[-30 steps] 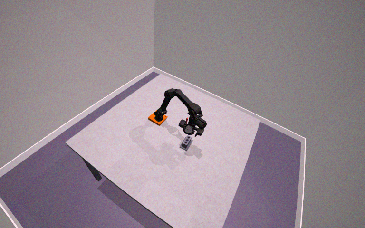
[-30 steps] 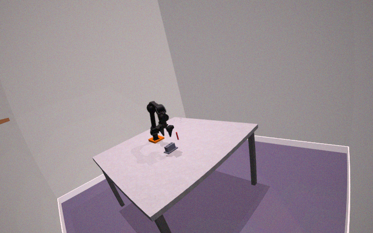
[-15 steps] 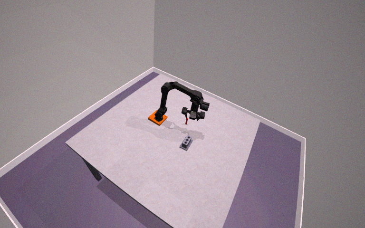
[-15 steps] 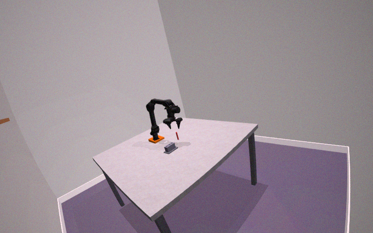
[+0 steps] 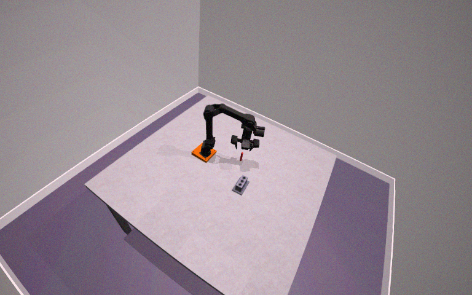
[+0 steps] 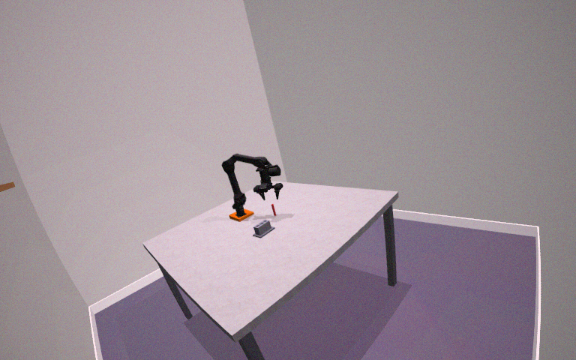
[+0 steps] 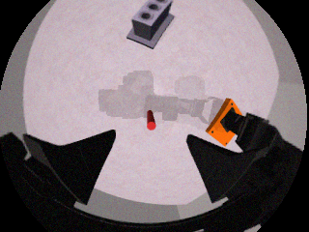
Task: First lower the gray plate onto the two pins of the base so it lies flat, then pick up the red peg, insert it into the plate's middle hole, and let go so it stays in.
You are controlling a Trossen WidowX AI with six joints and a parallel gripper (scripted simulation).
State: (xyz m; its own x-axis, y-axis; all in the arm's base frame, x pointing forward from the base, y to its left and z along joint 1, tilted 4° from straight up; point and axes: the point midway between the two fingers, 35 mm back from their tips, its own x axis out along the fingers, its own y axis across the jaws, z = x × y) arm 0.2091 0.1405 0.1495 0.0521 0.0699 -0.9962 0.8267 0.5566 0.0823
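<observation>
The gripper (image 5: 245, 146) hangs above the table (image 5: 195, 222) with its jaws spread wide and nothing between them; in the wrist view both dark fingers frame bare table surface. The red peg (image 5: 241, 156) stands upright on the table directly beneath the gripper, apart from the fingers, and appears in the wrist view as a small red dot (image 7: 151, 120) midway between them. The gray plate (image 5: 241, 180) sits on the base (image 5: 239, 190), nearer the camera in the top view than the peg and well apart from it. Three holes in a row show on the plate's upper face (image 7: 154, 11), and the middle hole holds no peg. The plate appears to lie level on the base; the pins themselves cannot be made out. The arm (image 5: 227, 112) rises from an orange base plate (image 5: 196, 152) at the far left of the working area and bends over toward the peg. In the exterior view the peg (image 6: 274, 209) lies to the right of the orange base plate (image 6: 247, 212) and below the gripper (image 6: 269, 193). No brand, label or legible writing appears on any item.
</observation>
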